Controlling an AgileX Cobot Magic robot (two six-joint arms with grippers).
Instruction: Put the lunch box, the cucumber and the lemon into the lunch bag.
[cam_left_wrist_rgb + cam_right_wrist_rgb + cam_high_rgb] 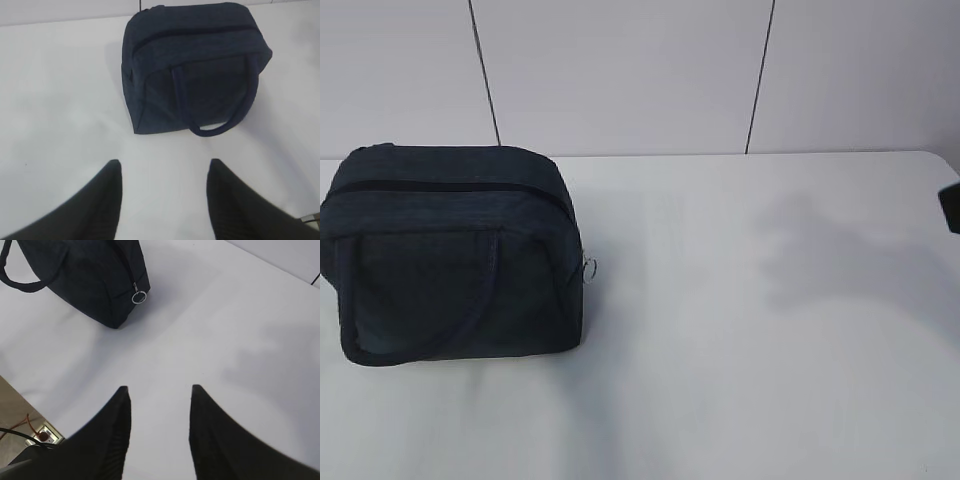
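The dark navy lunch bag (455, 255) stands on the white table at the left, its top zipper shut and its metal ring pull (590, 267) hanging at its right end. It also shows in the left wrist view (195, 65) and in the right wrist view (85, 275), with the ring pull (139, 297) there too. My left gripper (164, 165) is open and empty, above bare table in front of the bag. My right gripper (159, 389) is open and empty, to the right of the bag. The lunch box, the cucumber and the lemon are out of view.
The white table (750, 330) runs back to a grey panelled wall (620, 70). A dark piece of my right arm (950, 205) shows at the right edge. The table's edge with floor and cables (30, 432) shows in the right wrist view at lower left.
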